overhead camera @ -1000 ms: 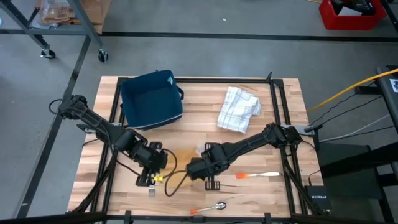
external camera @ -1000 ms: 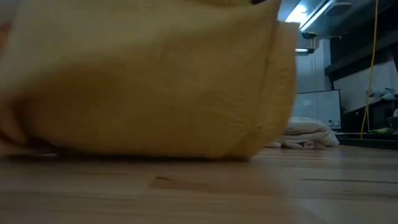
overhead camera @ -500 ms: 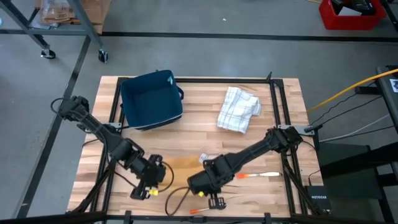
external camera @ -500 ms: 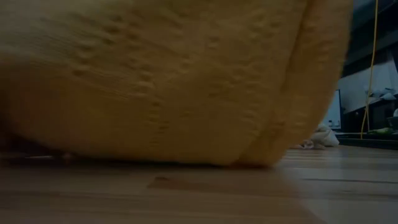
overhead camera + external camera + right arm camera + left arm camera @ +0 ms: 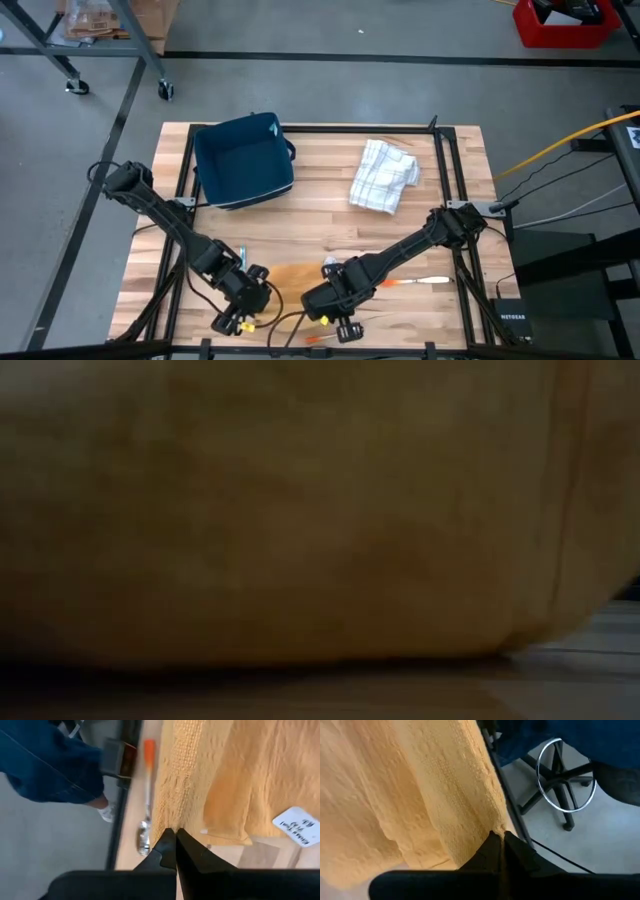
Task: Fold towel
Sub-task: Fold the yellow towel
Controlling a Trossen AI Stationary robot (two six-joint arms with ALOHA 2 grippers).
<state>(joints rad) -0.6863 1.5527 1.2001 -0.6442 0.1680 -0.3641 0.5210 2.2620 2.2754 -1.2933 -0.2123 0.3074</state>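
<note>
I see the yellow towel point(image 5: 292, 274) held up at the near edge of the table point(image 5: 320, 210), about midway along it, between the two grippers. Both pinch its near edge. In the low view the towel point(image 5: 300, 510) fills almost the whole picture.

Left gripper point(image 5: 243, 312) sits at the near edge, left of centre, fingers clamped on the towel's hem; in the left wrist view I can see cloth point(image 5: 420, 790) caught right at the fingertips point(image 5: 497, 842).

Right gripper point(image 5: 335, 322) is at the near edge, just right of centre, also closed on the towel's hem; the right wrist view shows the fingertips point(image 5: 172, 840) pinching the fabric point(image 5: 240, 775), with a white label point(image 5: 299, 825) on the towel near them.

Elsewhere: blue bin point(image 5: 243, 160) at the far left part of the table, white checked cloth point(image 5: 384, 173) at the far edge right of centre, orange-handled utensil point(image 5: 415, 282) near the right gripper's arm. A person's leg in jeans point(image 5: 50, 765) and shoe show off the table's edge in the right wrist view.
</note>
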